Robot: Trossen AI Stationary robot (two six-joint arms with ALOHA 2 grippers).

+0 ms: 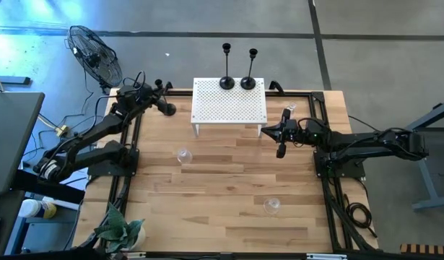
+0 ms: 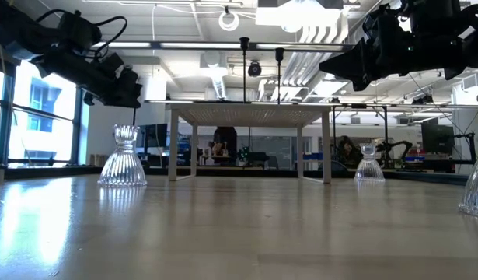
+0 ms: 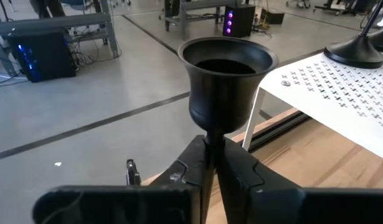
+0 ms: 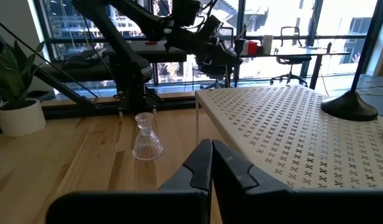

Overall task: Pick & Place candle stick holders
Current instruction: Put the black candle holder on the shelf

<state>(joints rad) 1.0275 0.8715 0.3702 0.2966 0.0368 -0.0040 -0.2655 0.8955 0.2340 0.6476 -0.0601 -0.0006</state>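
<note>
Two black candlesticks (image 1: 227,81) (image 1: 248,81) stand upright on their round bases on the white perforated stand (image 1: 229,108) at the table's far middle. My left gripper (image 1: 164,108), just left of the stand, is shut on a third black candlestick. Its cup (image 3: 228,74) shows past the fingers in the left wrist view, and its base shows beside the gripper in the high view. My right gripper (image 1: 281,150) is shut and empty just off the stand's near right corner, above the table. My left gripper pinches the candlestick's thin stem (image 3: 211,142) just below the cup, between its two fingers. The cup rises past the fingertips, its mouth open upward in the wrist picture. The lower stem and base show past the gripper, but I cannot tell whether it hangs clear.
Clear glass holders stand on the wood at the left middle (image 1: 183,155) and near right (image 1: 271,206). A potted plant (image 1: 120,231) sits at the near left corner. A fan (image 1: 95,54) stands beyond the far left corner. Black rails (image 1: 330,188) run along the table's sides.
</note>
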